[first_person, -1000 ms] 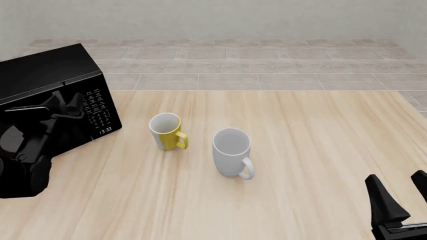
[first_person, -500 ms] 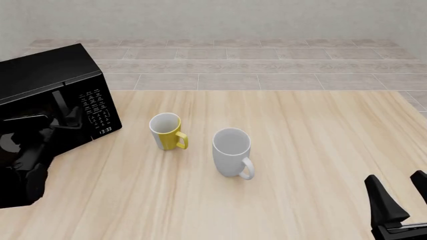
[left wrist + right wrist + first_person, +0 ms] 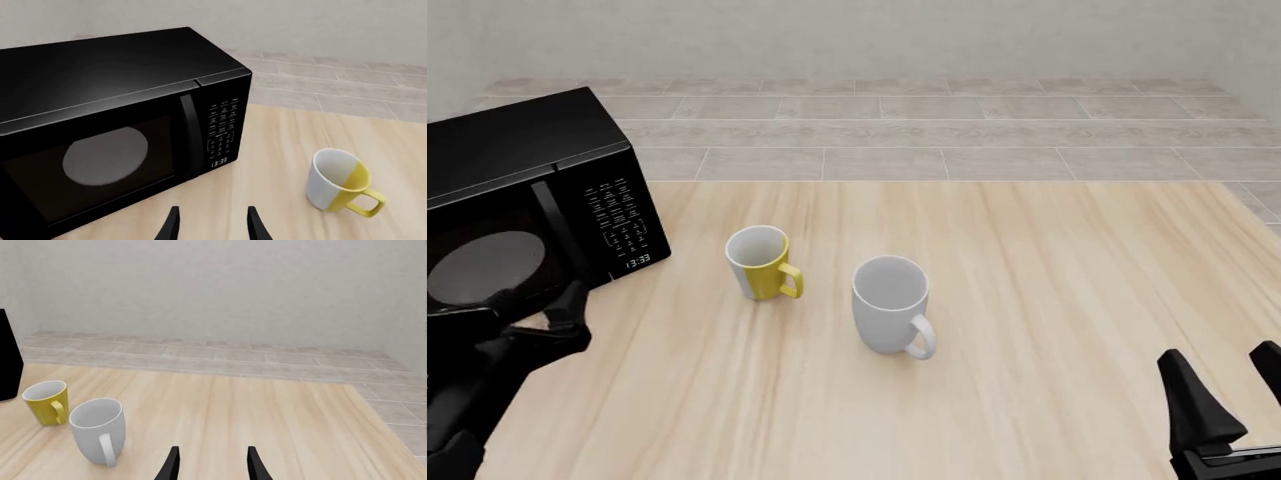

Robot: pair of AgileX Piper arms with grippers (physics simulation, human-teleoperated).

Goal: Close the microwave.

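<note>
Now microwave (image 3: pixel 527 200) door flush, left tool (image 3: pixel 527 312) just clear.

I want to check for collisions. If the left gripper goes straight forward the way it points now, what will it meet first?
Probably the microwave: the left gripper points at its front, near the door's handle side. Depth is unclear.

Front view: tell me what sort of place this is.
Probably a simulated kitchen counter: a black microwave with its door shut stands on a wooden table, beside a yellow-and-white mug and a grey mug, with a tiled ledge and plain wall behind.
</note>
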